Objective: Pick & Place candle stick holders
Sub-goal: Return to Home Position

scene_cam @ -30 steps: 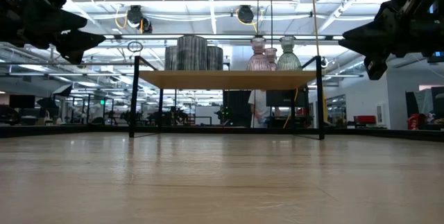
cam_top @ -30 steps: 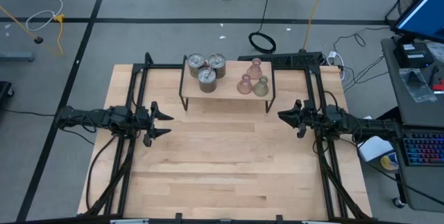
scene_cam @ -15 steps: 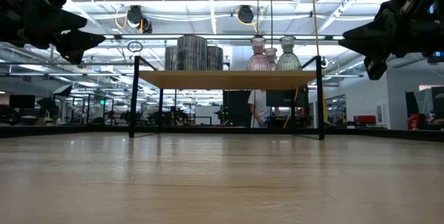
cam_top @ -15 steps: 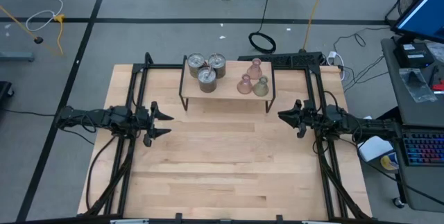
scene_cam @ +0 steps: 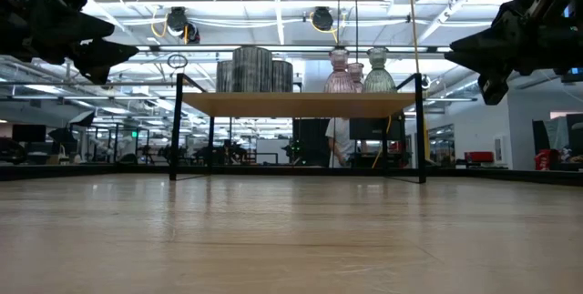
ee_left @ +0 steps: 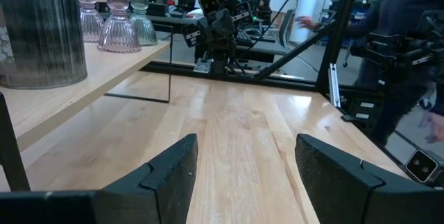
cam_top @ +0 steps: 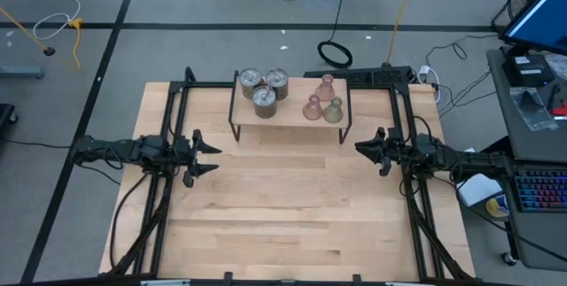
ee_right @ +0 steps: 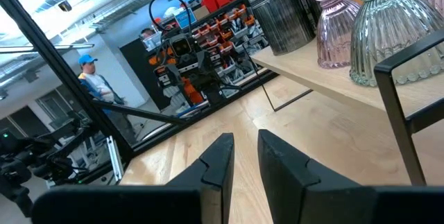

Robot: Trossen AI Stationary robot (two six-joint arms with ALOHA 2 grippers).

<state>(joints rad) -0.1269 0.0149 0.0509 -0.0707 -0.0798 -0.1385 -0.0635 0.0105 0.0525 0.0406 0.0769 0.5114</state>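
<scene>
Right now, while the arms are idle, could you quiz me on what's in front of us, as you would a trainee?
1. True or false: the three silver metal holders and the three tinted glass holders all stand on the shelf.
2. Multiple choice: the silver metal holders stand at the shelf end nearer A) the left arm, B) the right arm, C) neither, they are in the middle.
3. Fill in: the left gripper hovers over the table's left side, facing the right gripper across it. The left gripper's fingers are ___ and hold nothing.

Key: 1 true; 2 A; 3 open.
</scene>
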